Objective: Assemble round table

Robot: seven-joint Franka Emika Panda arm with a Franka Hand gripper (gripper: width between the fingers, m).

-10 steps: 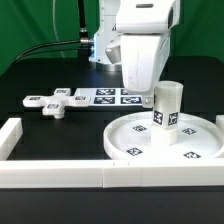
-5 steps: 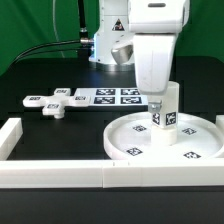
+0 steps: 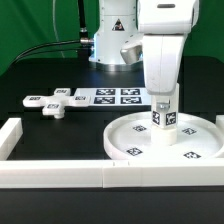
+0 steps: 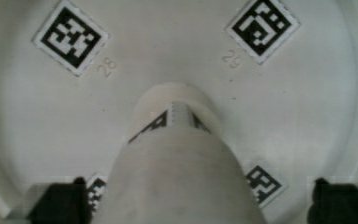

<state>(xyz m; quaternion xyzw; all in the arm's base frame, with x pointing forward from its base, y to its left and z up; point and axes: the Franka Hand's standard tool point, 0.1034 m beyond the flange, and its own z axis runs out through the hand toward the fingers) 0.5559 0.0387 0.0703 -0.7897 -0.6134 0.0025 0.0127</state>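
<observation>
The large white rimmed disc [image 3: 122, 133] lies flat on the black table at the exterior view's right. The thick short cylinder [image 3: 165, 119] stands upright at the disc's centre, with tags on its side. My gripper [image 3: 165, 104] hangs straight above the cylinder and is open, its fingers coming down over the top on either side. In the wrist view the cylinder [image 4: 179, 150] runs between the two dark fingertips [image 4: 60, 203], with a gap on each side, above the tagged disc [image 4: 158, 60]. The flat cross-shaped piece [image 3: 56, 104] lies apart at the exterior view's left.
The marker board [image 3: 116, 97] lies behind the disc, next to the cross-shaped piece. A long white wall bar [image 3: 60, 177] runs along the front and another [image 3: 9, 137] at the exterior view's left. The arm's base [image 3: 112, 40] stands at the back.
The hand has shifted to the exterior view's right, from beside the cylinder to straight over it. Its jaws have opened wide. The cylinder stays upright on the disc.
</observation>
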